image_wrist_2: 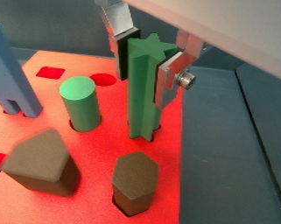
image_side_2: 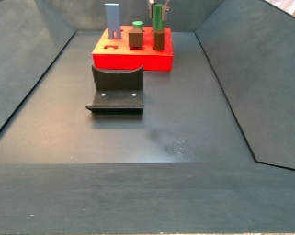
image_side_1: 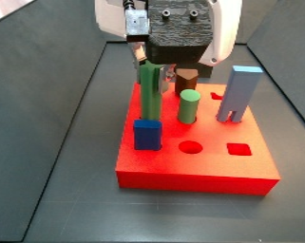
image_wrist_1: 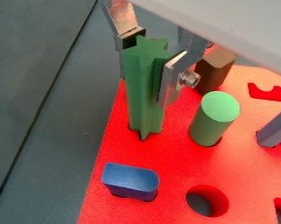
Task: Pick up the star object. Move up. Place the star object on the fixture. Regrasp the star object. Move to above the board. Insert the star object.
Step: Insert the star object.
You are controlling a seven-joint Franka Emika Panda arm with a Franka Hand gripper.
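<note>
The dark-green star object [image_wrist_1: 143, 87] [image_wrist_2: 144, 87] stands upright with its foot sunk in a hole near an edge of the red board [image_wrist_1: 166, 184] [image_wrist_2: 98, 144]. My gripper [image_wrist_1: 151, 63] [image_wrist_2: 146, 63] is at its top, and both silver fingers press against its sides. In the side views the gripper [image_side_1: 152, 59] [image_side_2: 160, 7] hangs over the board [image_side_1: 193, 173] [image_side_2: 131, 62], with the star object [image_side_1: 148, 87] [image_side_2: 158, 20] directly below it. The dark fixture [image_side_2: 117, 90] sits on the floor in front of the board, apart from it.
On the board stand a light-green cylinder [image_wrist_1: 213, 118] [image_wrist_2: 80, 101] [image_side_1: 189, 104], a tall grey-blue block [image_wrist_2: 8, 74] [image_side_1: 241, 93], a short blue block [image_wrist_1: 130, 179] [image_side_1: 145, 133] and brown pegs [image_wrist_2: 39, 162] [image_wrist_2: 133, 182]. A round hole [image_wrist_1: 205, 199] [image_side_1: 190, 147] shows open. Dark sloping walls ring the floor.
</note>
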